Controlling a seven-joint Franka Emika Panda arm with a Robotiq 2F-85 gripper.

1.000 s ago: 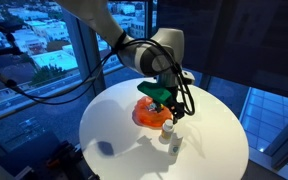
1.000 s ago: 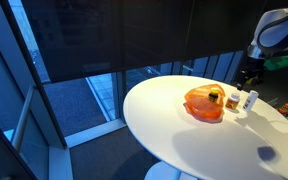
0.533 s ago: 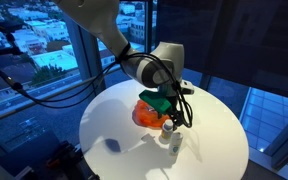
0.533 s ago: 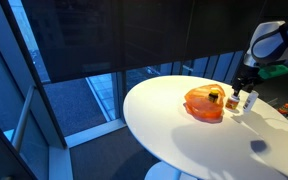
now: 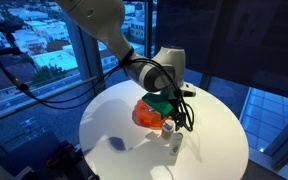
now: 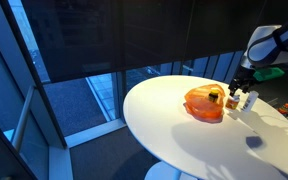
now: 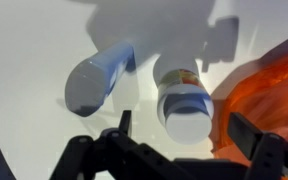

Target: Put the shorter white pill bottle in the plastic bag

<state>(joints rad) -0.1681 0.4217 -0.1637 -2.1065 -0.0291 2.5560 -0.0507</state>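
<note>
**Beside the plastic bag (image 7: pixel 274 85): gripper (image 7: pixel 184 125) lowered around the shorter white pill bottle (image 7: pixel 184 98)**

On the round white surface (image 5: pixel 109 120), the shorter white pill bottle stands upright just beside the orange-red bag, between it and the taller white bottle (image 7: pixel 99 78). Compared with a second ago, your arm has come down from well above the two bottles. In both exterior views the gripper now hangs low over them, and its shadow on the surface has shifted accordingly. The wrist view shows the result: the jaws are spread wide, one on each side of the squat bottle's cap, and neither visibly touches it. The bottle has not moved and is not yet held.

The approach appears nearly complete, so the step in hand is the grasp itself. You likely need only a little more descent before closing. The taller bottle stands near the outer jaw and the bag's rim near the inner one, so either could be nudged as you close. Once the bottle is pinched, you need only a lift and a sideways carry, since the bag lies right alongside.
</note>
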